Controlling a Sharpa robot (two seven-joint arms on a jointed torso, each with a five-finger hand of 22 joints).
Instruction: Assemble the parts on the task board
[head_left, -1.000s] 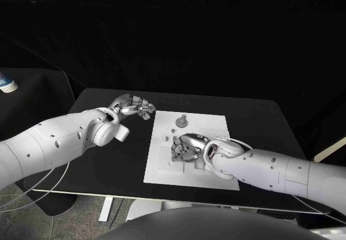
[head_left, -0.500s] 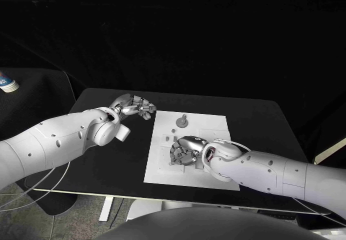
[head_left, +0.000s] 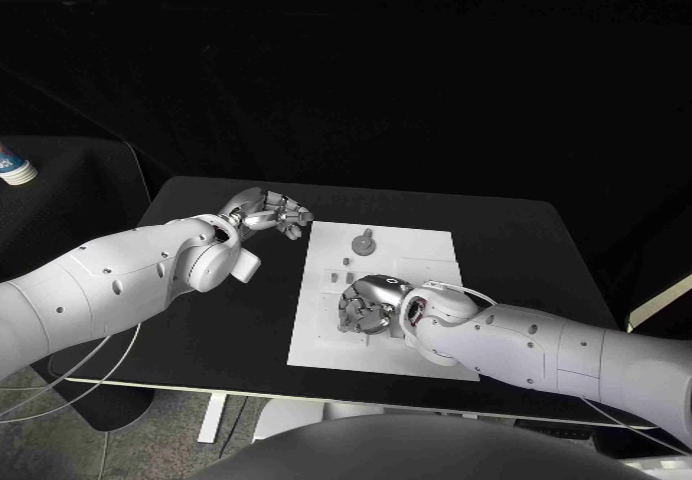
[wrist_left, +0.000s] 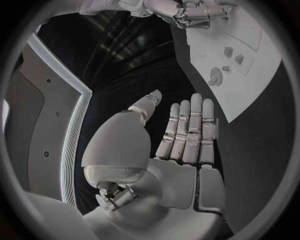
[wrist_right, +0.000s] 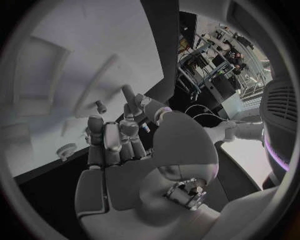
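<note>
A: So where's the right hand?

B: Low over the middle of the task board, fingers curled above the board's surface. From the head view I can't tell if it's pinching a part or just hovering. The right wrist view shows the fingers lying side by side, pointing at the white board, tips close to a small peg. A grey peg-like shape shows by the thumb tip, but I can't tell if it's a part being held.

A: Call it shut or open?

B: Part open. Fingers are together, but contact is hidden under the hand.

A: Left hand?

B: Off the board, above the black table just beside the board's far left corner. In the head view the fingers look curled. The left wrist view shows them straight and side by side, thumb off to one side, nothing in the palm.

A: Parts?

B: A round-headed part sits on the far end of the board, apart from both hands. Small dark pieces lie between it and the right hand. The left wrist view shows the same part with three small pieces near it.
</note>
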